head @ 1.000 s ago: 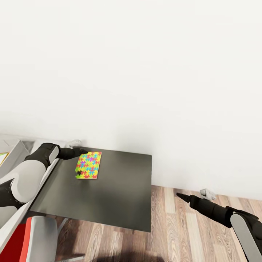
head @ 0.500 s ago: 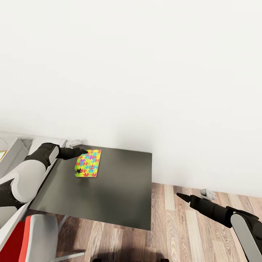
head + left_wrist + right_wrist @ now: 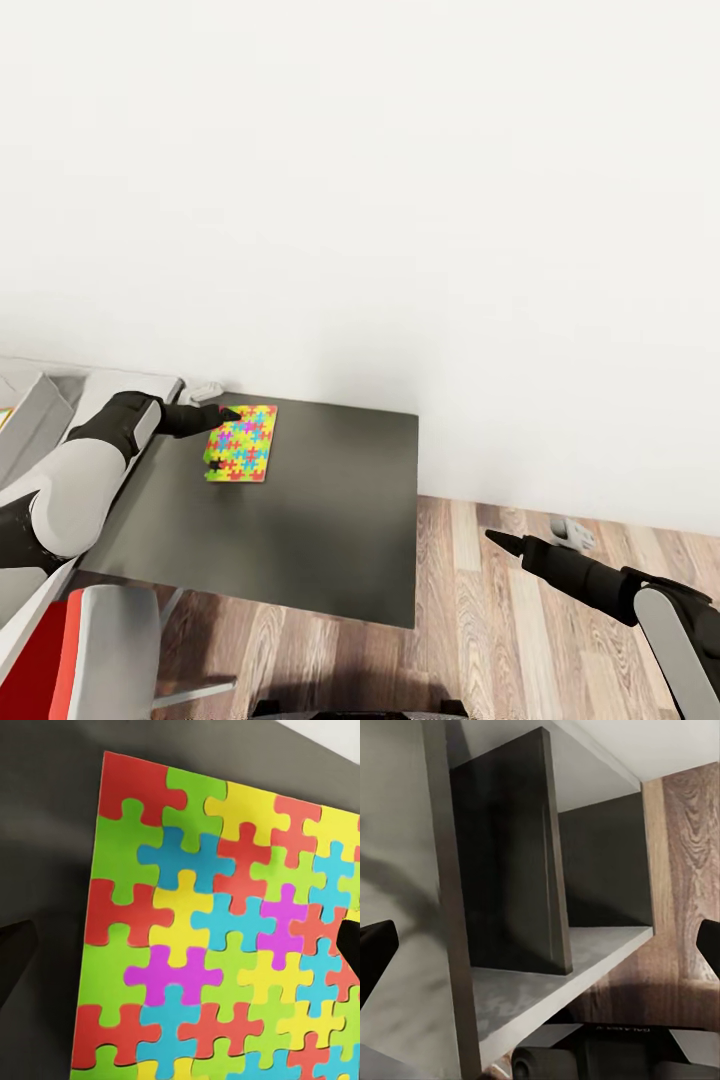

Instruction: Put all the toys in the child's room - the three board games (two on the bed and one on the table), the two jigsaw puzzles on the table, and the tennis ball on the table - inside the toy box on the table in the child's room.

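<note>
Nearest the robot, a red-and-white swivel chair (image 3: 85, 650) sits at the lower left of the head view, beside the wood-plank floor (image 3: 520, 640). Over that floor, to the right of the counter, the right pincer (image 3: 497, 539) hangs in the air holding nothing; in the right wrist view its two dark fingertips (image 3: 375, 949) stand wide apart at the picture's edges, with an open shelf unit of pale boards and dark panels between them.

Further out lies the dark grey wing of the counter (image 3: 320, 520), a flat square top. Near its far left corner, close to the white wall (image 3: 400, 200), rests one jigsaw puzzle (image 3: 241, 443), a thin board printed with red, green, yellow, blue and magenta pieces, lying flat. The left pincer (image 3: 222, 413) reaches from the left over the puzzle's far left corner; in the left wrist view the board (image 3: 217, 937) spreads between two dark fingertips (image 3: 16, 952) set apart on either side, so the pincer is spread and not clamped on it. Whether a fingertip touches the board I cannot tell.

At the far left edge, the paler upper counter top (image 3: 60, 390) runs along the wall.
</note>
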